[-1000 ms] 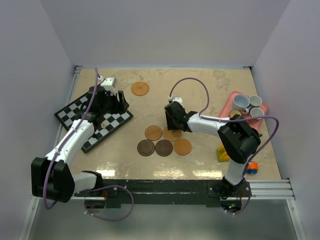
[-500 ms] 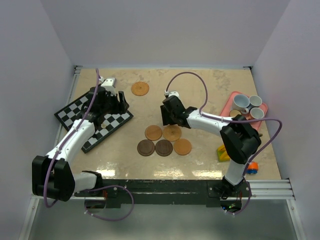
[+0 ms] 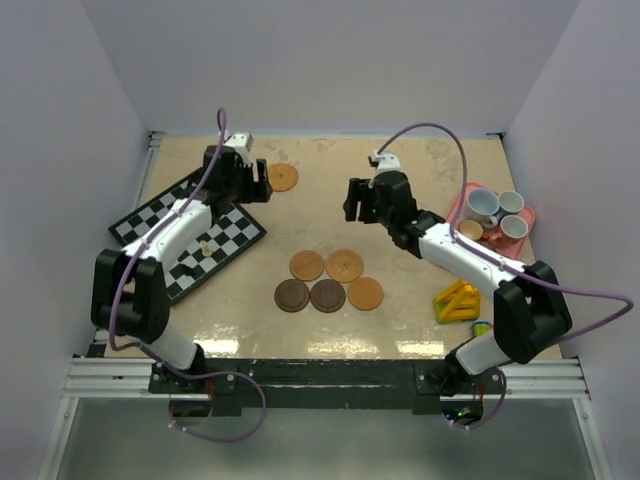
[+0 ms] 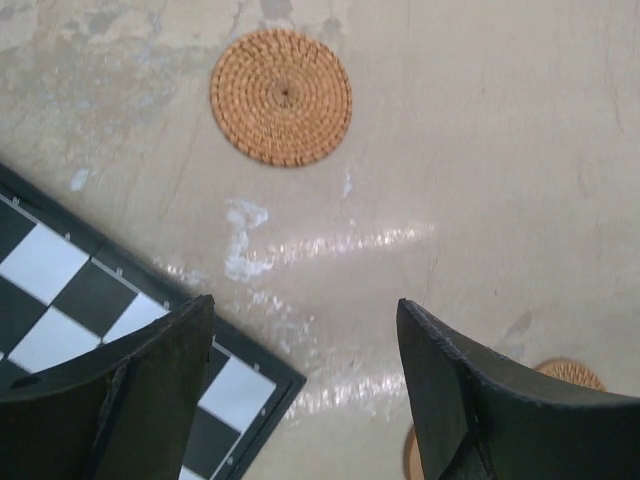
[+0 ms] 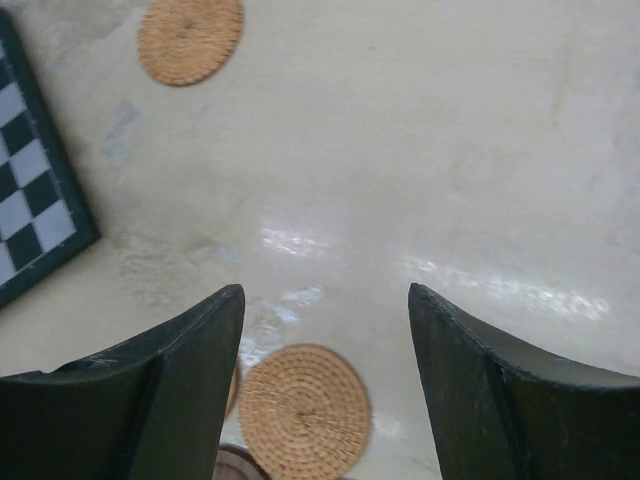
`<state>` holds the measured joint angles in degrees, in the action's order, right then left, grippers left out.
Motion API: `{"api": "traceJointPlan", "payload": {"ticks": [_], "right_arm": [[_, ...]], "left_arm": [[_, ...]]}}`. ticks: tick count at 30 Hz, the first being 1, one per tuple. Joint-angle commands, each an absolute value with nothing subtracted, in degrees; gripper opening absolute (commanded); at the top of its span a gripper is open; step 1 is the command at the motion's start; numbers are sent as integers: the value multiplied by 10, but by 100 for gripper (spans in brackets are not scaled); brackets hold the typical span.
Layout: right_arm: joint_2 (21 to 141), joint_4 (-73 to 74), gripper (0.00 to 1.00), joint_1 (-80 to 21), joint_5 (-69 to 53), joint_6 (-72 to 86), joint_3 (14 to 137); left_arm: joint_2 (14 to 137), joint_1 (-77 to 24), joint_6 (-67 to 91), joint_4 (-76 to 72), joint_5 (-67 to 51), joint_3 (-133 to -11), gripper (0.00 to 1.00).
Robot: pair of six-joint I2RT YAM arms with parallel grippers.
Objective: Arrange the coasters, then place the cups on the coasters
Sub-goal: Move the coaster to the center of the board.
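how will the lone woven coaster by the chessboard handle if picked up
The lone coaster lies flat on the table, so it probably offers little edge to pinch. Its coiled weave looks light and rough, likely not slippery.

Your left arm (image 3: 178, 228) and right arm (image 3: 458, 255) wear white shells between bulky black joints. A thin purple cable (image 3: 440, 127) loops above each wrist, beside a small white block (image 3: 238, 142). Up close, your fingers (image 4: 150, 400) show as broad, matte-black curved wedges.
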<state>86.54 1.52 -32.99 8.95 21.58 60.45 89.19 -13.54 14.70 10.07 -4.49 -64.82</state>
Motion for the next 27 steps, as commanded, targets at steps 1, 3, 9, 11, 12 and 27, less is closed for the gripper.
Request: {"api": "traceJointPlan", "payload": {"ticks": [1,3,9,11,12,27], "right_arm": [[807,-31,72,-308,94,202,542],[778,-38,73,-308,104,201,520],[687,-63,85,-308,94,196,480],[666,-64,86,-308,88,196,474],[660,-62,87,-308,87,197,473],[615,-37,87,-308,102,180,447]], "left_arm": [[987,-133,172,90,-29,-746,78],[1047,-132,176,93,-31,-803,78],[1187,-130,180,112,-28,-945,76],[1221,-129,178,120,-18,-982,75],[1236,-128,176,121,-12,-996,75],[1378,-123,98,165,27,-1100,71]]}}
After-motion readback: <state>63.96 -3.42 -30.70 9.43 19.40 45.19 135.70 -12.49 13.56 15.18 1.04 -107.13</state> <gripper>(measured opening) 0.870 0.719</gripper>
